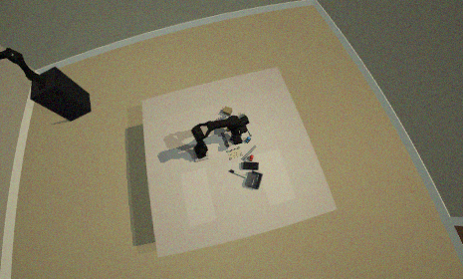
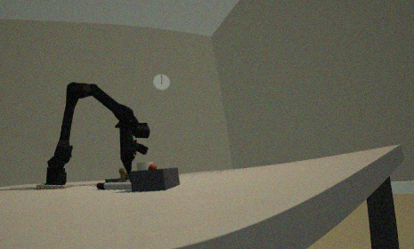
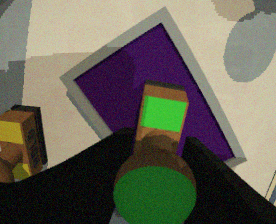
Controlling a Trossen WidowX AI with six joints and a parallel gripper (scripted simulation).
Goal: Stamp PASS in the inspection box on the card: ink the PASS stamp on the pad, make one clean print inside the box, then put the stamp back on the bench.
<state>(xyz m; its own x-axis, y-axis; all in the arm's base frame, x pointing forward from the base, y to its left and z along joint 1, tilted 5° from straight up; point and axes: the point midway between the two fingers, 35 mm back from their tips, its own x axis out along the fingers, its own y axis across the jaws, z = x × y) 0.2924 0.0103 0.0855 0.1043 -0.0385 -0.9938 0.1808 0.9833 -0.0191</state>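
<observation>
the black parallel-jaw gripper [image 3: 154, 156] is closed on the wooden stamp with a round green knob and a green-labelled block [image 3: 161, 137], its two dark fingers pressing either side of the brown handle just below the knob, jaws only narrowly apart with the handle filling the gap. in the wrist view the stamp hangs over the purple ink pad in its grey rectangular frame [image 3: 116, 79] — whether its base touches the purple surface cannot be told from here. the pad lies tilted across the pale bench surface [image 3: 96, 10]. to the left, just beside the pad's corner, a second wooden stamp with a yellow label [image 3: 16, 141] lies on the bench, apart from the gripper. in the exterior view the black six-joint arm [image 2: 97, 98] arches up from its base and bends down so the gripper points at the table near a dark grey rectangular box [image 2: 155, 179], with a small red-topped object [image 2: 152, 166] behind that box. from the top view the arm [image 1: 218, 127] reaches over a cluster of small items on the white square table [image 1: 293, 149]; the card itself is too small there to make out.
</observation>
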